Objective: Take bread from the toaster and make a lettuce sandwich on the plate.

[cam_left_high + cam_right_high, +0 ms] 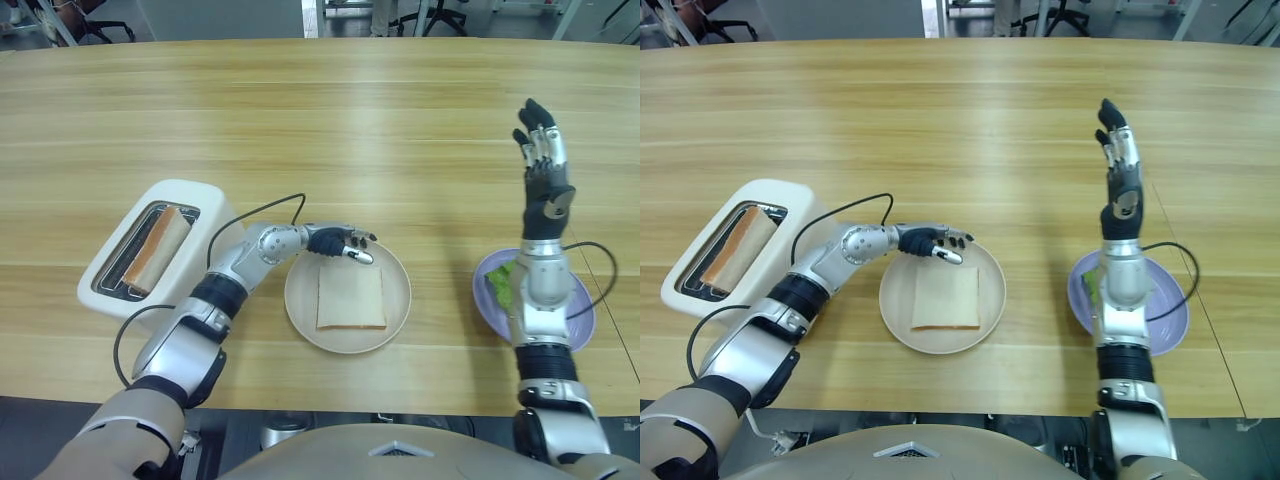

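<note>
A: While one pale square bread slice lies flat on the round beige plate, where's the second?
B: Item: toasted slice, upright in white slot toaster, plate's nine o'clock. Likely light, stiff, crumbly; pinch its top edge.
A: Hands?
B: Both empty: left hand spread at plate's eleven o'clock; right hand raised, spread, by green lettuce leaf, three o'clock.

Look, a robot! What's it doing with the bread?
It is making a sandwich. One slice of bread lies on the tan plate, and the left hand hangs over that plate's far edge, its fingers open and holding nothing. A second slice still stands in the toaster. The right hand is held up, open, by the purple plate with the lettuce, not yet picked up.
</note>
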`<state>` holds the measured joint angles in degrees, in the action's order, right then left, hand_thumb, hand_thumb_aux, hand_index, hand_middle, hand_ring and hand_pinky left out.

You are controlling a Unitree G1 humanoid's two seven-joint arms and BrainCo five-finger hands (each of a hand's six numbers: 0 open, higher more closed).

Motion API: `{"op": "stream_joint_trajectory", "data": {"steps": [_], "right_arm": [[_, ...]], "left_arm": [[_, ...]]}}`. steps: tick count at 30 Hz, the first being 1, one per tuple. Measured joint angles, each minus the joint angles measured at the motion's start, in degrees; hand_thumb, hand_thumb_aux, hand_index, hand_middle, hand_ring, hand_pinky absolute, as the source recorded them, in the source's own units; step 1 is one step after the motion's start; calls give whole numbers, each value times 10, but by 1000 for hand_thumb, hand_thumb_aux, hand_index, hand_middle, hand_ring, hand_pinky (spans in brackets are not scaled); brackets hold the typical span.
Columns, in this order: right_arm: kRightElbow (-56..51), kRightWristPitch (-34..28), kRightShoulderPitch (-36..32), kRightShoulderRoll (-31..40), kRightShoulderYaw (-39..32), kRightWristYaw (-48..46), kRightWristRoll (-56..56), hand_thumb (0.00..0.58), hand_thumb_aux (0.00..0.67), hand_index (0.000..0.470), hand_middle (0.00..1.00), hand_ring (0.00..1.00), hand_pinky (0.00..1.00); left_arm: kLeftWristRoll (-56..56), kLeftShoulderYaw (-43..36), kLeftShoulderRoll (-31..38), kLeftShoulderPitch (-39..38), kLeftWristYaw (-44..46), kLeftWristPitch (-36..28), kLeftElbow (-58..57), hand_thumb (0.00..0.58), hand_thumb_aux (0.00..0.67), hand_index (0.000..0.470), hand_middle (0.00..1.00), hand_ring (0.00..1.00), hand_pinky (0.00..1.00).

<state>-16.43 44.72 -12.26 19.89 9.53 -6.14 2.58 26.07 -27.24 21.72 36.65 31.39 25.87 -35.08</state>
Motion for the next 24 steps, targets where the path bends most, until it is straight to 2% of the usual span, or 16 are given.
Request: {"op": "stream_joint_trajectory", "data": {"steps": [4,7,12,15,18,24], "right_arm": [[2,5,19,107,45,-16,-31,0,0,0,0,0,0],[-12,53,48,190,75,-15,-83,0,0,0,0,0,0],[-98,109,119,244,90,56,-237,0,0,0,0,0,0],[-141,106,133,275,47,151,-386,0,0,0,0,0,0],[-167,53,124,329,-36,278,-552,0,0,0,0,0,0],[-244,-30,65,351,-184,442,-702,0,0,0,0,0,0]], "left_arm": [[-18,53,26,-43,-13,-38,114,0,0,0,0,0,0],[-54,97,35,-102,-14,-75,229,0,0,0,0,0,0],[-94,173,60,-184,-27,-125,350,0,0,0,0,0,0],[-113,202,69,-230,-31,-146,392,0,0,0,0,0,0],[-116,221,73,-259,-41,-156,412,0,0,0,0,0,0],[-136,262,80,-292,-62,-159,427,0,0,0,0,0,0]]}}
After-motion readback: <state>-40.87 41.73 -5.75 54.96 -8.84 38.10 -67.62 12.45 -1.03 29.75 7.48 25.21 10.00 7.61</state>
